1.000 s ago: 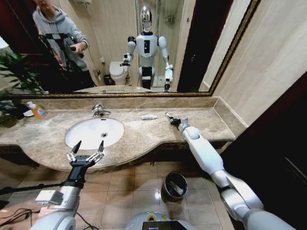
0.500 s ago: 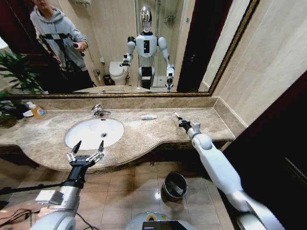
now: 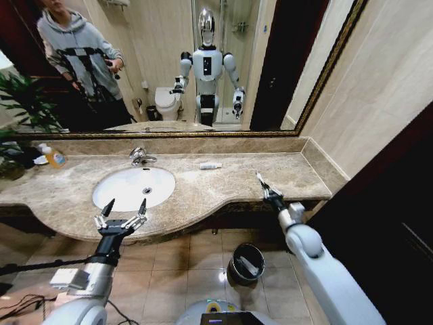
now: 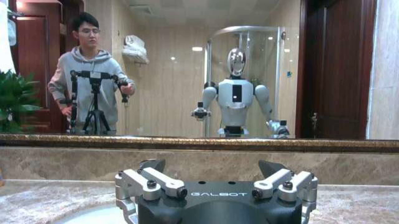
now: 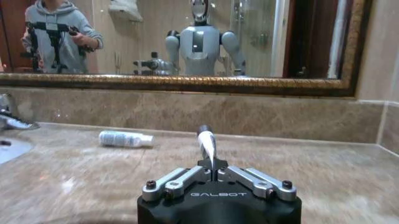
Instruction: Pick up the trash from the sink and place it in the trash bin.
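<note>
Pinching a white tube (image 5: 206, 142) above the surface (image 3: 223, 186) edge: right tool (image 3: 262, 183), marked GALBOT. Hovering spread before the sink (image 3: 128, 186): left tool (image 3: 123, 211). Below, trash bin (image 3: 246, 263).

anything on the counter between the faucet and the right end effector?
Yes: one small white tube lies on the marble between the faucet and the right end effector, which is shut on a thin white packet. Head and right wrist views both show it.
</note>
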Controlling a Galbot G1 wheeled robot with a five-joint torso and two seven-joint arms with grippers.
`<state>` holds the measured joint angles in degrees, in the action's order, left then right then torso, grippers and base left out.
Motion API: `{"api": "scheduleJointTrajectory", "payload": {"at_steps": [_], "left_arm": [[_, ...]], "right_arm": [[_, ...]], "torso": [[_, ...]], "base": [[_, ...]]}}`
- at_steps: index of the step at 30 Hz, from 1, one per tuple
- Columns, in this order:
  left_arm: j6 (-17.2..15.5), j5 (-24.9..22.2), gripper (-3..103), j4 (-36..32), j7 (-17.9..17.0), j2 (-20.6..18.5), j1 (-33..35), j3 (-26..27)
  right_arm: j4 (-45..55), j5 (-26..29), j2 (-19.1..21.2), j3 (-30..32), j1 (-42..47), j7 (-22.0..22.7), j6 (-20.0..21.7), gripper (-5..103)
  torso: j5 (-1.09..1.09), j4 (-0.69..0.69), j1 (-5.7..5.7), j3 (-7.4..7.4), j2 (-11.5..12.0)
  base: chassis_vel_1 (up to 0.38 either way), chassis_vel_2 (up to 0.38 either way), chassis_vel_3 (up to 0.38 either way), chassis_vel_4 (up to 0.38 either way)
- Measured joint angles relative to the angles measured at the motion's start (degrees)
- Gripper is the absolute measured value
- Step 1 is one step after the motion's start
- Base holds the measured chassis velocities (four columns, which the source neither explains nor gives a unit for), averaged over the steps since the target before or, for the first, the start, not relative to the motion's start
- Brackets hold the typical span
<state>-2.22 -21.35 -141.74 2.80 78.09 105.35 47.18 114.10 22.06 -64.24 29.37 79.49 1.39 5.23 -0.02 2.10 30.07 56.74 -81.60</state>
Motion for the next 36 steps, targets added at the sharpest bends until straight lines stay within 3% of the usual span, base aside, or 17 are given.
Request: {"api": "scheduleJointTrajectory", "payload": {"at_steps": [10,16,24,30,36], "left_arm": [[0.00,0.00,100,-0.01,0.01,0.00,0.00,0.00],[0.00,0.00,100,-0.01,0.01,0.00,0.00,0.00],[0.00,0.00,100,0.00,0.01,0.00,0.00,0.00],[0.00,0.00,100,-0.01,0.01,0.00,0.00,0.00],[0.00,0.00,100,0.00,0.00,0.00,0.00,0.00]], "right_arm": [[0.78,-6.26,-4.47,-0.57,7.73,-1.75,-5.09,1],[-5.81,-11.47,-8.14,-1.85,12.72,-1.91,-9.85,1],[-16.25,-13.54,-11.86,-2.45,13.06,-1.96,-12.81,1],[-22.32,-13.53,-12.49,-2.66,10.42,-2.19,-12.17,1],[-27.89,-12.23,-12.44,-3.11,6.69,-3.75,-5.07,1]], "torso": [[0.02,0.02,0.01,0.00,0.00],[0.02,0.01,0.02,0.01,0.00],[0.02,0.01,0.01,0.01,0.00],[0.02,0.01,0.01,0.01,0.00],[0.02,0.02,0.02,0.01,0.01]], "base": [[0.000,0.000,0.000,0.000],[0.000,0.000,0.000,0.000],[0.000,0.000,0.000,0.000],[0.000,0.000,0.000,0.000],[0.000,0.000,0.000,0.000]]}}
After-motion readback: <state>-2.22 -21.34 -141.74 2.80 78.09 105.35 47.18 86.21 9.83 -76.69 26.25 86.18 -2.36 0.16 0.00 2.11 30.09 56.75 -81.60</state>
